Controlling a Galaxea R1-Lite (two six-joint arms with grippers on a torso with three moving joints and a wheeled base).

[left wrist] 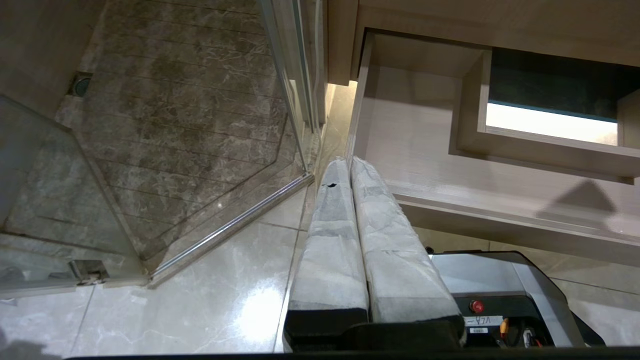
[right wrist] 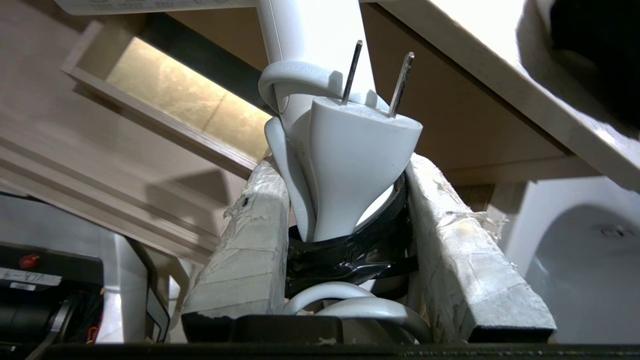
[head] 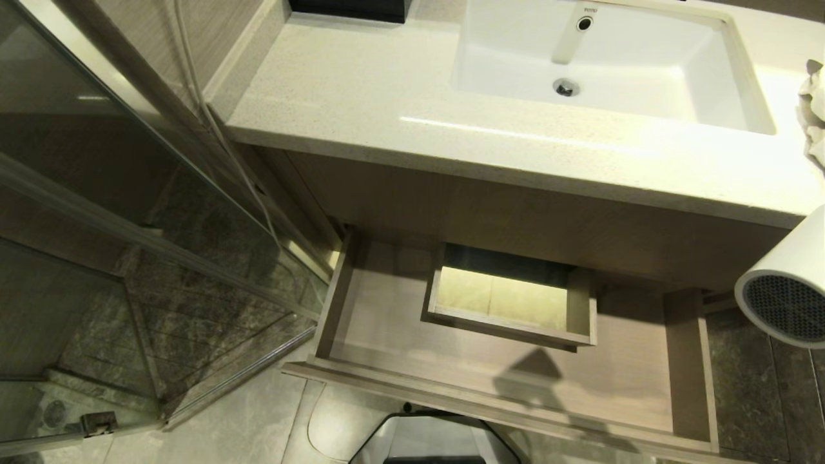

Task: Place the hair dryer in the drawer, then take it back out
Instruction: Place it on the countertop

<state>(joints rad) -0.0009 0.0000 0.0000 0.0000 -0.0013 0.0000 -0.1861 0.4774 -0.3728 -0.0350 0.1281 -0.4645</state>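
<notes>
Your right pincer (right wrist: 345, 200) is clamped on the hair dryer (head: 783, 293), plug (right wrist: 357, 165) between its fingers. The open drawer (head: 515, 380) lies beside and below it. Your left pincer (left wrist: 350, 167) is closed, empty.

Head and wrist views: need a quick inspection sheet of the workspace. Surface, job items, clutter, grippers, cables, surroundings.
Surface: pale speckled countertop with inset white sink, bare apart from a dark item at its back edge.
Job's things: drawer pulled open, nothing seen inside; hair dryer held to its right, outside it.
Clutter: white towel at the counter's right edge.
Grippers: right gripper shut on the hair dryer; left gripper shut, empty, near the drawer's left front corner.
Cables: cord and plug bundled against the handle.
Surroundings: glass shower enclosure left, tiled floor.
</notes>
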